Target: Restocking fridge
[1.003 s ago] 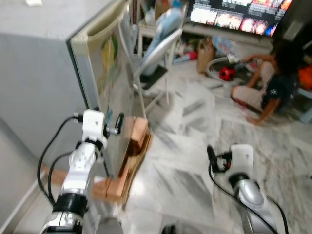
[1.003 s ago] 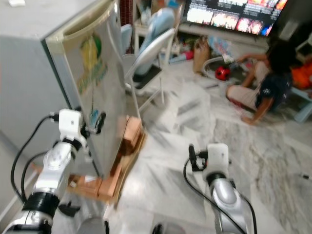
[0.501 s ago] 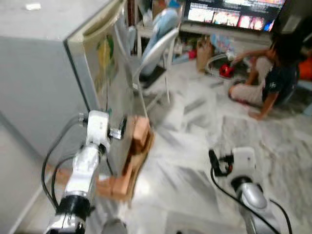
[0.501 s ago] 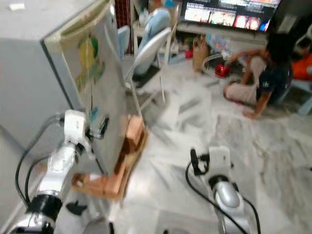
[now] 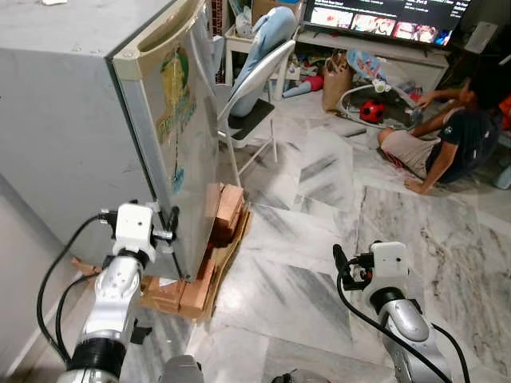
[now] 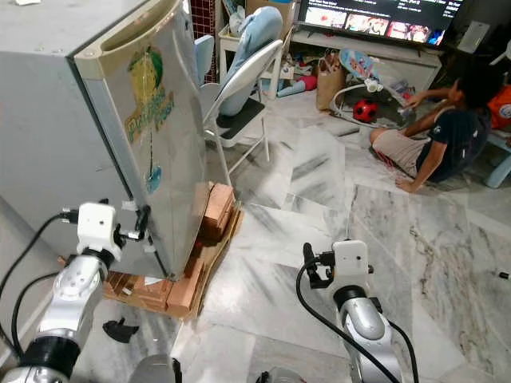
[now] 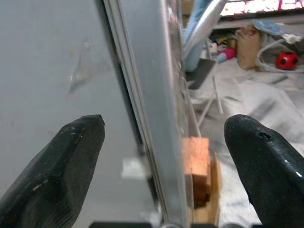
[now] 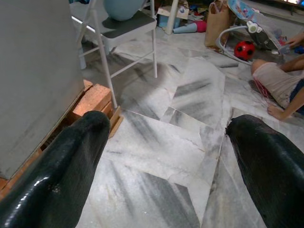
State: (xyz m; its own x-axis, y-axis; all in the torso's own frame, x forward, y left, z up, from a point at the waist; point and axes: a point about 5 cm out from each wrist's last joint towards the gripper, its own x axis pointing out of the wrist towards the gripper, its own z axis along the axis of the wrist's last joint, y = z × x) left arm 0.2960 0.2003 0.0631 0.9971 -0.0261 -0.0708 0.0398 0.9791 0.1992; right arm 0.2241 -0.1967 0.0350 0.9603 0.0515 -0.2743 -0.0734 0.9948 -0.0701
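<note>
Marble floor (image 5: 311, 263) with grey veining runs under everything I see, in a lived-in room. My left gripper (image 7: 161, 161) has its jaws spread wide, one finger (image 7: 57, 171) over the fridge's grey side wall and the other finger (image 7: 266, 166) out past the door front, so the door's front edge sits between them; I cannot tell whether either pad touches. From the head camera that left gripper (image 5: 170, 227) is at the lower part of the door edge. The fridge (image 5: 88, 120) stands shut, a green and yellow sticker (image 5: 176, 100) on its door, its base raised on wooden blocks (image 5: 219, 223) and flattened cardboard at the front corner. My right gripper (image 8: 166, 166) hangs over bare floor with its jaws also wide apart, well clear of the fridge; the head view shows the right gripper (image 6: 310, 267) low and to the right. Beyond the fridge stands a white folding chair (image 5: 255, 100). Farther back a person (image 5: 447, 140) sits on the floor near a red ball (image 5: 370, 112), below a lit screen (image 5: 383, 16).
</note>
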